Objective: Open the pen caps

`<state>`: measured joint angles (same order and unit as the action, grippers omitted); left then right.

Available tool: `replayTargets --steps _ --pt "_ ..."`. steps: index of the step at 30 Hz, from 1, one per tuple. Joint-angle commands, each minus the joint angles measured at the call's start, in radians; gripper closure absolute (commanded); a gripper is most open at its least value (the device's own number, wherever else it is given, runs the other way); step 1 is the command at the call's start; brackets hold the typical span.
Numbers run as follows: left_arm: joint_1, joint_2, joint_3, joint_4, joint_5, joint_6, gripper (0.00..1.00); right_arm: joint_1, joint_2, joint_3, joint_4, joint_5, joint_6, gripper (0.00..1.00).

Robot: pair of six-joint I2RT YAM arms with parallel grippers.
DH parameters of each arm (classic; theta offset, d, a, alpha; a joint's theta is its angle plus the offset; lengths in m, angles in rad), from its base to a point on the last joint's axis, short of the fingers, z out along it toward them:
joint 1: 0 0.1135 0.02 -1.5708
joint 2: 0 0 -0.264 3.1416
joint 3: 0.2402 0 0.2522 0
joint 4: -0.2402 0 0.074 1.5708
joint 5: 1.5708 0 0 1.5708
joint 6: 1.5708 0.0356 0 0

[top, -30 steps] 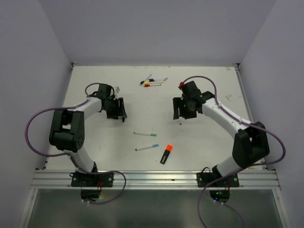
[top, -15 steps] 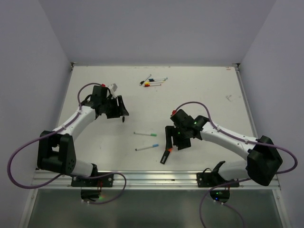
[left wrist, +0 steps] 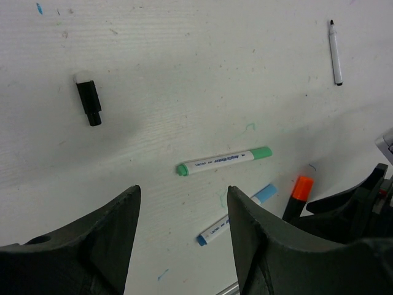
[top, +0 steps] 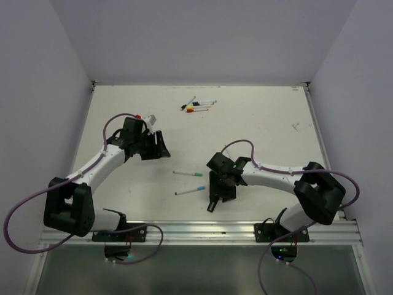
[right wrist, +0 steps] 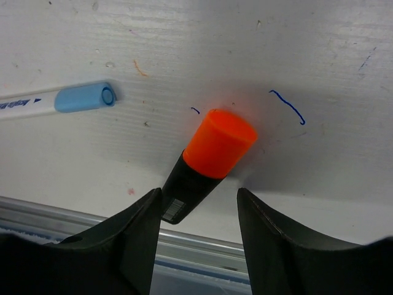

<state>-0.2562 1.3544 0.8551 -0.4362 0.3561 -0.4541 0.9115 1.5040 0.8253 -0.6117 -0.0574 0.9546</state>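
Note:
In the right wrist view the chunky orange cap (right wrist: 221,142) sits on the black highlighter (right wrist: 186,195), which lies on the white table. My right gripper (right wrist: 199,193) is open, with a finger on each side of the black barrel below the cap. In the top view that gripper (top: 218,192) covers the cap and only the highlighter's black end (top: 211,206) shows. A green-capped pen (left wrist: 224,161) and a blue-capped pen (left wrist: 236,212) lie just ahead of my open left gripper (left wrist: 183,192), which holds nothing. Further left in the top view is the left gripper (top: 157,147).
Several more pens (top: 198,106) lie bunched at the back of the table. A small black piece with a white end (left wrist: 89,102) and a lone thin pen with a black tip (left wrist: 334,52) lie apart. A metal rail (top: 202,230) runs along the near edge, close in front of the highlighter.
My right arm has swung from the table's middle right down toward the near edge and now straddles the highlighter. The left gripper has drifted slightly right.

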Motion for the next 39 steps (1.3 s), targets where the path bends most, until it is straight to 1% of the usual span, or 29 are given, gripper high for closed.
replayTargets --steps 1,4,5,8,9,11,12,14,15,18,19,21,22,23,25,27,28,32,39 --pt "-0.008 -0.05 -0.022 -0.009 0.015 0.0 0.38 0.026 0.056 0.031 0.058 0.053 0.071 0.44" --pt "-0.008 -0.057 -0.028 -0.01 0.023 0.009 0.38 0.053 0.102 0.057 0.067 0.054 0.087 0.47" --pt "-0.008 -0.057 -0.027 -0.01 0.023 0.012 0.38 0.061 0.128 0.072 0.069 0.054 0.088 0.49" --pt "-0.008 -0.06 -0.025 -0.009 0.029 0.02 0.38 0.099 0.168 0.103 0.056 0.056 0.093 0.63" --pt "-0.008 -0.06 -0.025 -0.01 0.03 0.022 0.38 0.115 0.176 0.109 0.041 0.074 0.095 0.74" --pt "-0.008 -0.063 -0.025 -0.009 0.037 0.025 0.38 0.127 0.183 0.123 0.024 0.096 0.093 0.82" --pt "-0.008 -0.064 -0.024 -0.006 0.038 0.026 0.38 0.138 0.183 0.126 0.003 0.105 0.09 0.92" --pt "-0.006 -0.063 -0.021 -0.003 0.056 0.031 0.38 0.141 0.171 0.132 -0.022 0.142 0.075 1.0" --pt "-0.006 -0.06 -0.018 -0.003 0.066 0.032 0.39 0.142 0.148 0.135 -0.043 0.158 0.067 1.0" --pt "-0.008 -0.06 -0.011 0.043 0.162 0.032 0.39 0.141 0.09 0.161 -0.097 0.209 0.001 1.0" --pt "-0.008 -0.06 -0.014 0.063 0.243 0.029 0.4 0.139 0.07 0.169 -0.105 0.217 -0.043 1.0" --pt "-0.008 -0.069 -0.025 0.144 0.325 0.0 0.4 0.136 0.033 0.202 -0.111 0.241 -0.1 1.0" --pt "-0.008 -0.07 -0.037 0.177 0.401 -0.014 0.4 0.129 -0.005 0.21 -0.1 0.229 -0.158 1.0" --pt "-0.009 -0.074 -0.045 0.241 0.434 -0.029 0.4 0.116 -0.019 0.222 -0.091 0.208 -0.183 1.0" --pt "-0.015 -0.078 -0.062 0.298 0.501 -0.076 0.39 0.076 -0.05 0.225 -0.048 0.114 -0.233 1.0" --pt "-0.029 -0.078 -0.077 0.394 0.538 -0.115 0.38 0.035 -0.077 0.233 -0.019 0.036 -0.26 1.0" --pt "-0.038 -0.078 -0.091 0.471 0.564 -0.161 0.37 0.023 -0.082 0.242 -0.013 0.019 -0.281 1.0" --pt "-0.081 -0.077 -0.116 0.545 0.551 -0.254 0.33 -0.017 -0.087 0.267 -0.008 -0.035 -0.32 1.0" --pt "-0.149 -0.049 -0.122 0.531 0.486 -0.314 0.31 -0.031 -0.076 0.282 0.03 -0.081 -0.336 1.0"
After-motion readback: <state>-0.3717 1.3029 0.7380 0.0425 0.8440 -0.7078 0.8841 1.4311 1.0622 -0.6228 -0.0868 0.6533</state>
